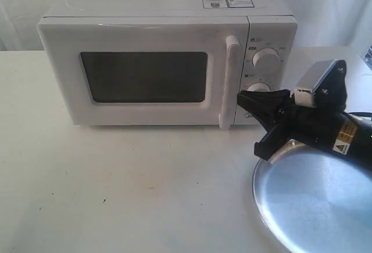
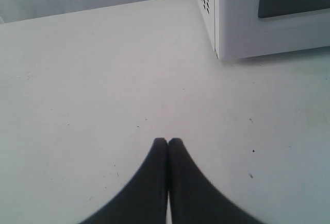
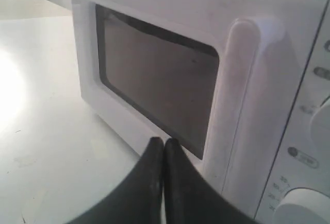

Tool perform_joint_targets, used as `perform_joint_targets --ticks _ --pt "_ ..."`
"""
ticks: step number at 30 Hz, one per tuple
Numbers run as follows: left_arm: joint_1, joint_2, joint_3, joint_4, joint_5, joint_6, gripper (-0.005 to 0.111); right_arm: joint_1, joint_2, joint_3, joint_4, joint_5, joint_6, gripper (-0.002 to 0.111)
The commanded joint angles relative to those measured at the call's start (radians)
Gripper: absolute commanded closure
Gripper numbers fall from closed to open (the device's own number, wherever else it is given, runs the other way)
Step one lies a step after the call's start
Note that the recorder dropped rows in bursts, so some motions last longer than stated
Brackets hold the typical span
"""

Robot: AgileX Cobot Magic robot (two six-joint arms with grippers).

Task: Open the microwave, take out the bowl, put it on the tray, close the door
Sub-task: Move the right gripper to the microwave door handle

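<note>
White table [image 1: 116, 195] all the way across, pale curtain [image 1: 325, 3] hanging behind it, and at the back edge sits the microwave [image 1: 163, 20], square to us with a couple of stickers [image 1: 228, 0] on its top. Its door [image 1: 145, 38] is shut flush, and the dark window [image 1: 144, 77] gives nothing away about what is inside. Now look right: the right gripper [image 1: 247, 102] hangs low in front of the control panel, just below the upper knob [image 1: 266, 59] and partly covering the lower one. Its two black fingers are pressed tight together, tip to tip, with nothing between them. The tips point at the vertical bar handle [image 1: 228, 84] and sit just beside its right side, around mid-height; whether they actually touch it I can't tell from here. From the arm's own camera the window fills the space just beyond the closed fingertips, with the handle off to one side. Beneath that arm, at the table's front right corner, lies the shiny round tray [image 1: 314, 200], bare metal, part of it running out of sight. Over on the other side the left gripper [image 2: 167, 141] hovers above bare tabletop, fingers likewise squeezed shut on nothing, with the microwave's vented side corner well ahead of it.
</note>
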Motion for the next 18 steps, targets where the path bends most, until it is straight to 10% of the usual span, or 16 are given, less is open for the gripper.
perform_joint_targets --ticks 1,6,14,18 --pt "-0.001 -0.002 -0.001 -0.003 -0.001 -0.007 0.107 -0.003 0.093 -0.069 -0.096 -0.051 -0.016 0.108" --pt "-0.001 -0.002 -0.001 -0.003 -0.001 -0.007 0.107 -0.038 0.095 -0.092 -0.14 0.065 -0.016 0.106" --pt "-0.001 -0.002 -0.001 -0.003 -0.001 -0.007 0.107 -0.103 0.103 -0.146 -0.227 0.111 0.096 0.061" --pt "-0.001 -0.002 -0.001 -0.003 -0.001 -0.007 0.107 -0.103 0.106 -0.197 -0.307 0.12 0.178 0.064"
